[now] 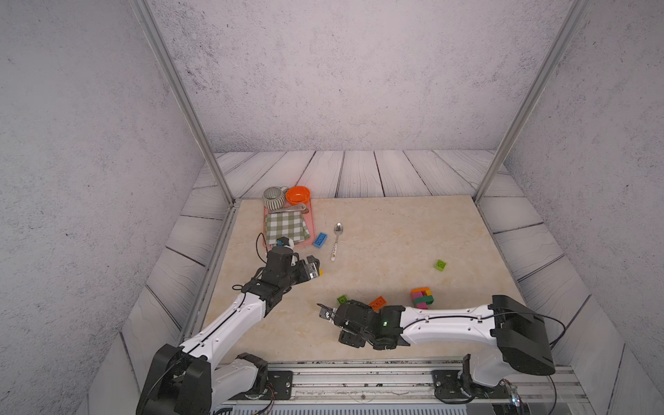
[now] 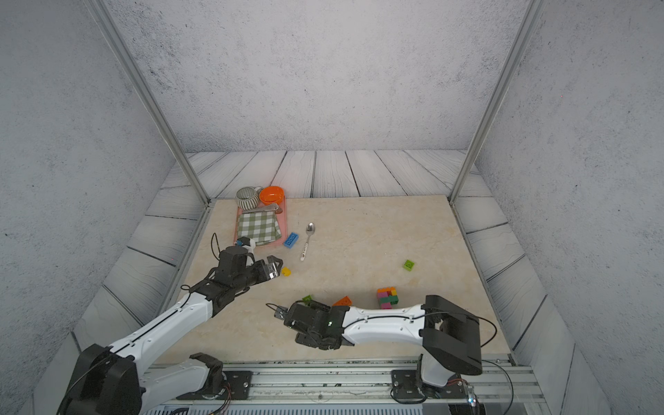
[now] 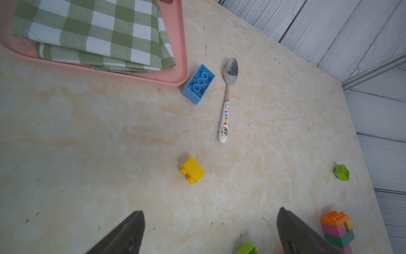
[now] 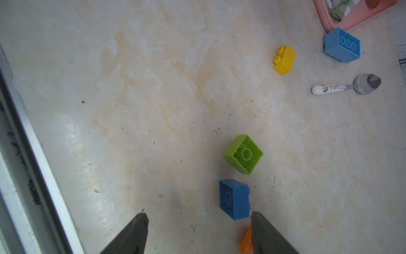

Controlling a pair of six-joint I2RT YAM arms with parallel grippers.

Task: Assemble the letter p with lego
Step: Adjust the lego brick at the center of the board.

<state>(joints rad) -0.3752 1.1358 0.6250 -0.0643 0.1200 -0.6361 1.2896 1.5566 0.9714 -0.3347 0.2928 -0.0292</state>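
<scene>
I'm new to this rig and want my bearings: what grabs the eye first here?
The bright multicoloured lego stack stands near the table's front right. At the far left corner, a pink tray carries a green checked cloth, with an orange bowl at its far end. Loose bricks, a yellow brick among them, lie scattered between.

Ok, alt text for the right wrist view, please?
The right tool hangs open and empty over a marbled tabletop, a small blue brick beside one fingertip and an upturned lime brick just beyond. Farther off: yellow brick, longer blue brick, spoon, pink tray corner.
</scene>
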